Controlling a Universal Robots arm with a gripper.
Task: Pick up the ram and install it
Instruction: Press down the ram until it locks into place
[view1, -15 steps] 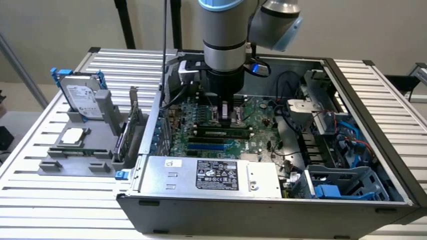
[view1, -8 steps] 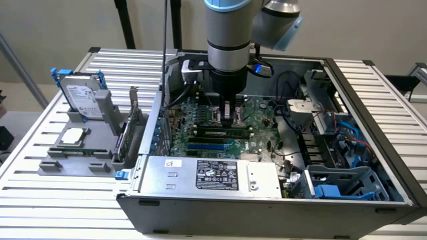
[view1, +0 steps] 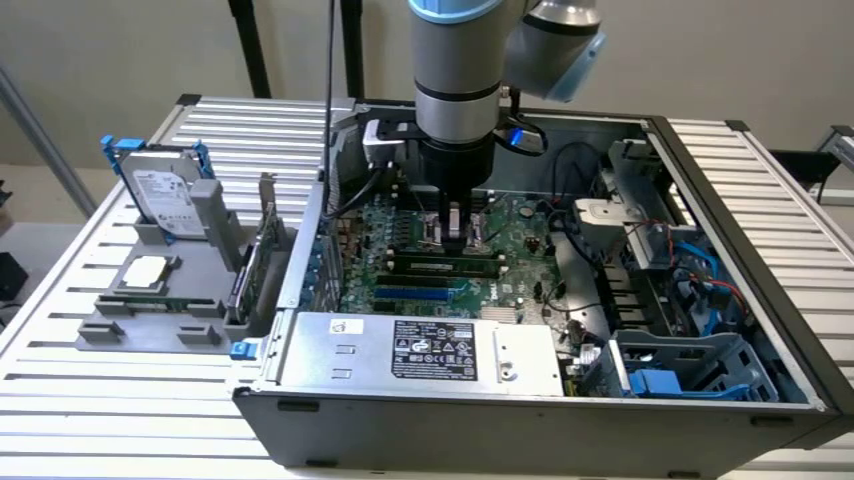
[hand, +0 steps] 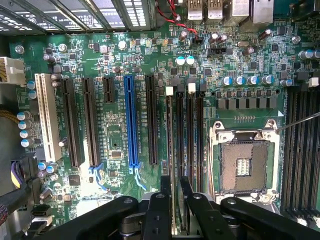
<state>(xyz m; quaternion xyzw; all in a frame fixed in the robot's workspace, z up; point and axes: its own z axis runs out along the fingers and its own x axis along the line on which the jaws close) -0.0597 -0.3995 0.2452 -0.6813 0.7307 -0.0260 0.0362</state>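
My gripper (view1: 458, 240) reaches straight down into the open computer case (view1: 747, 250), over the memory slots of the green motherboard (hand: 115, 140). The ram (view1: 447, 264), a narrow green stick with black chips, stands on edge in a slot right under the fingertips. In the wrist view the gripper (hand: 175, 200) has its two black fingers (hand: 164, 197) close together. Between them the ram (hand: 174, 150) shows edge-on as a thin strip along the slot, ending at a white clip (hand: 169, 91). The fingers are not yet shut on the stick's top edge.
The empty processor socket (hand: 245, 162) lies beside the memory slots, and a blue card slot (hand: 131, 120) on the other side. A power supply (view1: 427, 350) fills the case's front. At the exterior view's left, a grey holder (view1: 147, 320) carries a hard drive (view1: 167, 200), a silver chip (view1: 144, 272) and an expansion card (view1: 267, 250).
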